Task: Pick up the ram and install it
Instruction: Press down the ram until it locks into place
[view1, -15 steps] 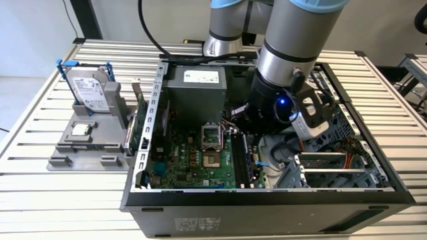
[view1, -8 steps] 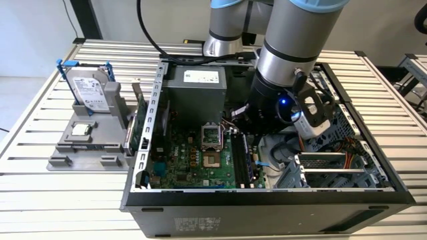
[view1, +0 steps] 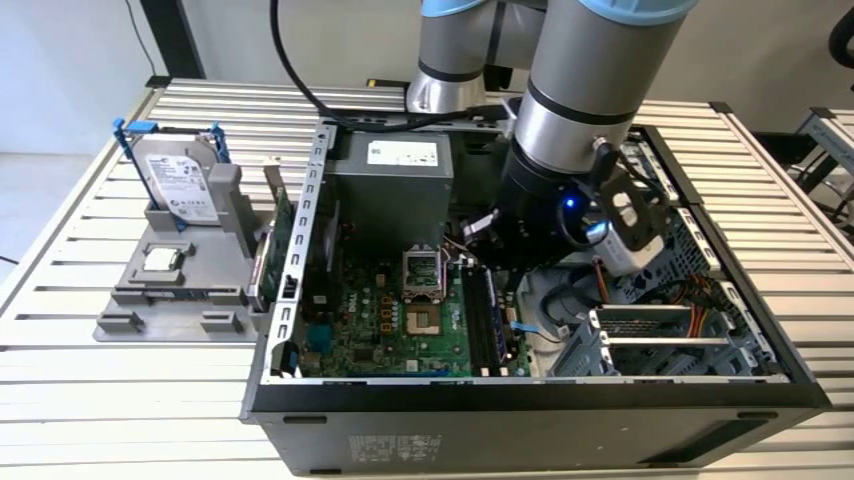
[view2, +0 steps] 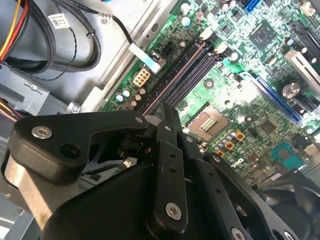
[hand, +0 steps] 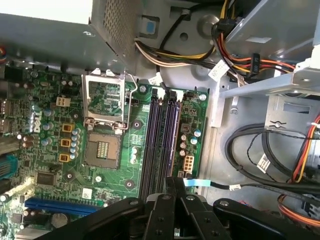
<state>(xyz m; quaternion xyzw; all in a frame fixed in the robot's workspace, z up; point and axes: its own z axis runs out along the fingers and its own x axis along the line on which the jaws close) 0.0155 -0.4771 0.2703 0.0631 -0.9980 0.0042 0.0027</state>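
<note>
A thin green expansion card stands on edge in the grey holder at the exterior view's left, just outside the case wall. My gripper hangs inside the open computer case, far from that card. In both wrist views its fingertips are pressed together with nothing between them. They hover above the long dark memory slots on the green motherboard. Whether a stick sits in a slot I cannot tell.
The holder also carries a silver hard drive and a small square chip. Inside the case are the open processor socket, the power supply, bundled cables and a drive cage.
</note>
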